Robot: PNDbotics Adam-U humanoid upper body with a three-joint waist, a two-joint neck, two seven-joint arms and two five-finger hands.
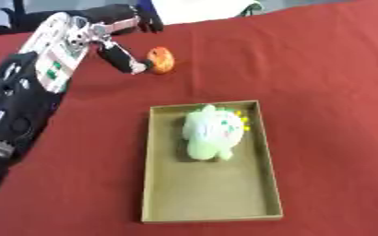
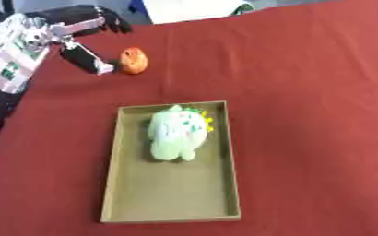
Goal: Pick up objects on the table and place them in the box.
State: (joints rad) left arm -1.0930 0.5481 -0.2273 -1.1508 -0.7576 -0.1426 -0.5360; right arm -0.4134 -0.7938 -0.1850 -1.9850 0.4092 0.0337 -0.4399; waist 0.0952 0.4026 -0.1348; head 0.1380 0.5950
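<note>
Your left hand sits at about ten o'clock on the red cloth-covered table, reaching in from the upper left. Its thumb touches the left side of the small round orange ball-like object, while the fingers are raised clear of it toward the far edge, so the hand is spread apart and not yet closed around anything.

The orange object lies at eleven o'clock from the shallow rectangular cardboard box, well apart from it. It looks light and rounded, so it may roll away from a one-sided push. Bring your fingers around its far side and pinch across its middle.

Inside the box, toward twelve o'clock, the pale green soft plush toy already lies.

Your right hand is out of sight.
</note>
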